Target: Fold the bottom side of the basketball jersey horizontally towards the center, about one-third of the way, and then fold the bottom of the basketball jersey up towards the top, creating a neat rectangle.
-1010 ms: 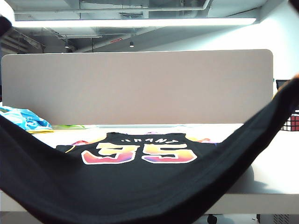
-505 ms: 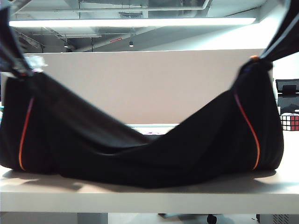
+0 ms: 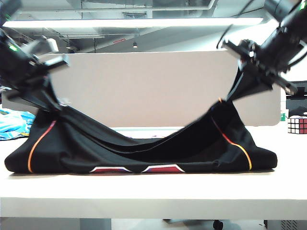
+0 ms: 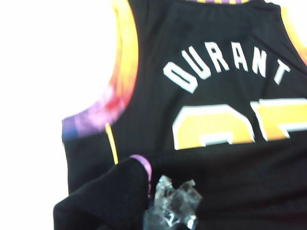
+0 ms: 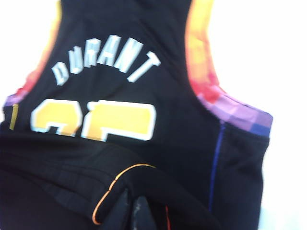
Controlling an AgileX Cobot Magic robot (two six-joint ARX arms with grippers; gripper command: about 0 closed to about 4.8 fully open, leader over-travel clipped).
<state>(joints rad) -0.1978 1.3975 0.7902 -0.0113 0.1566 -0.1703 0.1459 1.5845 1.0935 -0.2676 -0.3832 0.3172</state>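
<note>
Above the table (image 3: 144, 191), both grippers (image 3: 55, 103) (image 3: 225, 98) pinch the basketball jersey (image 3: 144, 148) hem.

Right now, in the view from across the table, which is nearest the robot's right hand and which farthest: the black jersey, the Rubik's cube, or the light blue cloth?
1. The black basketball jersey: its lifted corner is pinched in the right hand, upper right.
2. The colourful Rubik's cube: on the table at the right edge.
3. The crumpled light blue cloth: at the far left edge, beyond the left hand.
</note>
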